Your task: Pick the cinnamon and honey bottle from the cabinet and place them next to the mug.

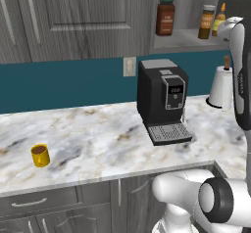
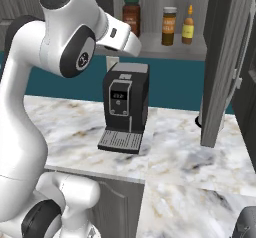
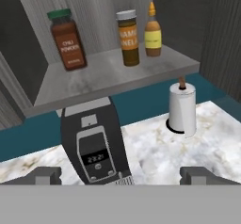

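One cabinet (image 1: 73,16) hung above the bench (image 1: 98,139); its shelf niche held three containers: one green-lidded jar (image 3: 67,39), one cinnamon (image 3: 128,37) and one honey bottle (image 3: 152,30). One mug (image 1: 40,155) sat on the bench, well left of the coffee machine (image 1: 162,100). The fingers (image 3: 42,175) were spread apart, grasping nothing.

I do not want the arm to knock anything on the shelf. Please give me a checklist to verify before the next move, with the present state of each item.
1. Small dark brown cinnamon jar with grey lid stands upright on the grey cabinet shelf: ok.
2. Slim amber honey bottle with pointed orange cap upright, right beside the jar: ok.
3. Gap between these two wide enough for a finger: cannot tell.
4. Bigger red-brown jar with green lid stands well apart: ok.
5. Hand open and holding nothing: ok.
6. Small yellow mug has bare marble counter around it: ok.
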Tool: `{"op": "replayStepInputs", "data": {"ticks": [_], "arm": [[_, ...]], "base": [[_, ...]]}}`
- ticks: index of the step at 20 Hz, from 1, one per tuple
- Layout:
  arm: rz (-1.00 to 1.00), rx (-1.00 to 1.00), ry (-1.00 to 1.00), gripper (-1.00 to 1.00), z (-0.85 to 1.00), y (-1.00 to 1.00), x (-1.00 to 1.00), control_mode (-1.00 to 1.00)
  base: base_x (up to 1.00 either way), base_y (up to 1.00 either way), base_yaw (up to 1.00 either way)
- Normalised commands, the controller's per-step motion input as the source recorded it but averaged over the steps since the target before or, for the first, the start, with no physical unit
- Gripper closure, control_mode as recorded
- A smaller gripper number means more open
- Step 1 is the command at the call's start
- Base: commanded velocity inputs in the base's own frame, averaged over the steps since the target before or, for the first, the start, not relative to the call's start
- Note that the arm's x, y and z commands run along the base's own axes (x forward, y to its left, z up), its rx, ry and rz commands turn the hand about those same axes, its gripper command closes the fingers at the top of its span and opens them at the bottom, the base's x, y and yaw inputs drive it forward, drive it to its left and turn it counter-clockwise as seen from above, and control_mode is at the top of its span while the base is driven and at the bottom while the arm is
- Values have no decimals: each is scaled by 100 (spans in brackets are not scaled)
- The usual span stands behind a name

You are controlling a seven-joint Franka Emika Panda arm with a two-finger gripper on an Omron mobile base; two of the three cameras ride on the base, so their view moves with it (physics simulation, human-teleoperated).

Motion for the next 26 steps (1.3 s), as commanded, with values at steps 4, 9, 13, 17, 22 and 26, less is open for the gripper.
{"op": "replayStepInputs", "data": {"ticks": [4,9,13,17,22,26], "arm": [[0,0,0,-100,0,4,0,-100],[0,0,0,-100,0,0,0,-100],[0,0,0,-100,0,0,0,-100],[0,0,0,-100,0,0,0,-100],[0,0,0,-100,2,-1,0,-100],[-1,0,0,-100,6,-1,0,-100]], "base": [[0,0,0],[0,0,0],[0,0,0],[0,0,0],[0,0,0],[0,0,0]]}}
